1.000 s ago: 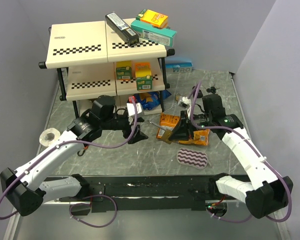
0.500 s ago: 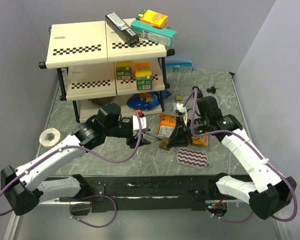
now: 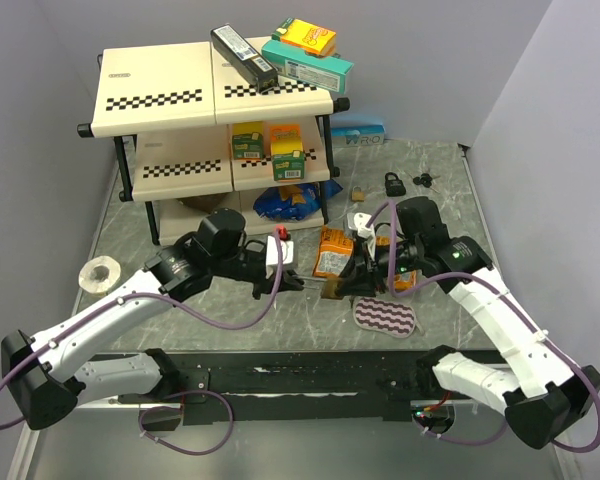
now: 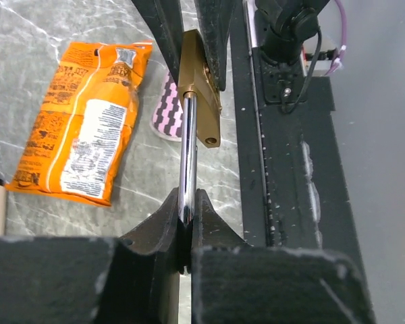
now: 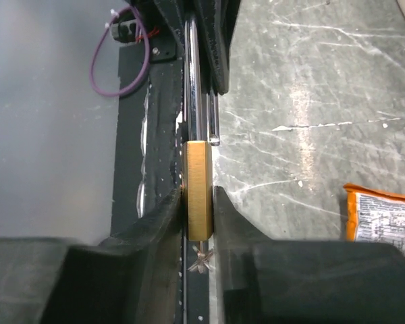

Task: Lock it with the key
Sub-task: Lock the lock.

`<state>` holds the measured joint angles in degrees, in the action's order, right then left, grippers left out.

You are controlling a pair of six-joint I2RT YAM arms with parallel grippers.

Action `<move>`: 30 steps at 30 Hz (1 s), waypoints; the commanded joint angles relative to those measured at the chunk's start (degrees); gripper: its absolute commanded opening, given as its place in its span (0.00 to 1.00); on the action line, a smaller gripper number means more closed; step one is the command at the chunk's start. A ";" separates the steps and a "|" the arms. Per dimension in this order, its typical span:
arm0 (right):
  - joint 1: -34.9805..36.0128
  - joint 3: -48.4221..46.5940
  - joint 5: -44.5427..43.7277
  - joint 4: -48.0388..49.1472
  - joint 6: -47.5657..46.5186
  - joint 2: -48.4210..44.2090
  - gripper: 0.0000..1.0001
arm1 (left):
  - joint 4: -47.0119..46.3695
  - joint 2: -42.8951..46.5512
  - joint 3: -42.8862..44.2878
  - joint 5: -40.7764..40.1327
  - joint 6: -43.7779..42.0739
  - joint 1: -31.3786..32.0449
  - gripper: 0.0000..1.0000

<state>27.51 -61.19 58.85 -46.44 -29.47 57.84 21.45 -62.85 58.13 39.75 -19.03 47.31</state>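
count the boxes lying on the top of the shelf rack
3: a long black box at the left, a teal box right of it, and a yellow-orange box at the teal one's far side. None looks hidden.

Over the marbled counter (image 3: 450, 190) in front of the shelf rack (image 3: 160, 95), the left tool (image 3: 292, 283) and right tool (image 3: 348, 283) face each other at a small brass padlock (image 3: 331, 291), an orange snack bag (image 3: 332, 250) just behind it, a striped mat (image 3: 387, 316) beside the right tool and a tape roll (image 3: 102, 272) well apart at the left.
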 commanded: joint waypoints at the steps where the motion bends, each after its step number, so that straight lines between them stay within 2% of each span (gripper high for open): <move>1: 0.44 -4.11 0.22 4.34 1.08 -0.98 0.63 | -3.96 0.36 2.08 2.17 8.37 -4.06 0.01; 3: 0.01 -4.03 -1.45 3.72 1.53 -1.59 0.82 | -4.58 1.15 2.34 4.54 9.97 -7.21 0.01; 6: -0.70 -2.45 -1.19 2.05 -0.31 -3.52 0.96 | -3.09 2.11 3.39 7.18 9.45 -8.72 0.01; 10: -0.70 0.10 -0.23 4.06 -0.23 -5.11 0.99 | -3.17 3.17 3.92 9.12 10.67 -8.73 0.01; 16: -0.44 3.79 3.36 14.78 3.97 -4.41 0.99 | -4.05 3.09 5.85 10.70 14.27 -8.73 0.01; 17: -0.35 4.06 3.64 18.80 5.99 -3.71 0.98 | -3.70 2.82 6.29 11.14 14.54 -8.73 0.01; 22: 0.53 3.45 3.73 21.21 9.35 -2.12 0.94 | -4.40 2.82 7.61 12.81 16.30 -8.73 0.01; 24: 0.79 3.27 3.99 21.65 9.35 -1.95 0.87 | -4.66 2.91 7.44 12.81 16.74 -8.73 0.01; 25: 0.88 3.01 3.99 21.65 9.17 -1.95 0.82 | -4.67 3.00 7.26 12.72 16.92 -8.64 0.01; 26: 1.49 2.83 4.25 21.30 8.39 -1.68 0.71 | -4.93 3.00 7.26 12.90 17.18 -8.72 0.01; 30: 2.81 1.95 4.25 20.42 7.94 -0.89 0.49 | -6.60 3.35 7.17 12.64 18.67 -8.64 0.01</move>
<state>28.86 -57.21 60.86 -28.10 -20.75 56.34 21.82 -61.69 62.65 49.28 -2.59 38.70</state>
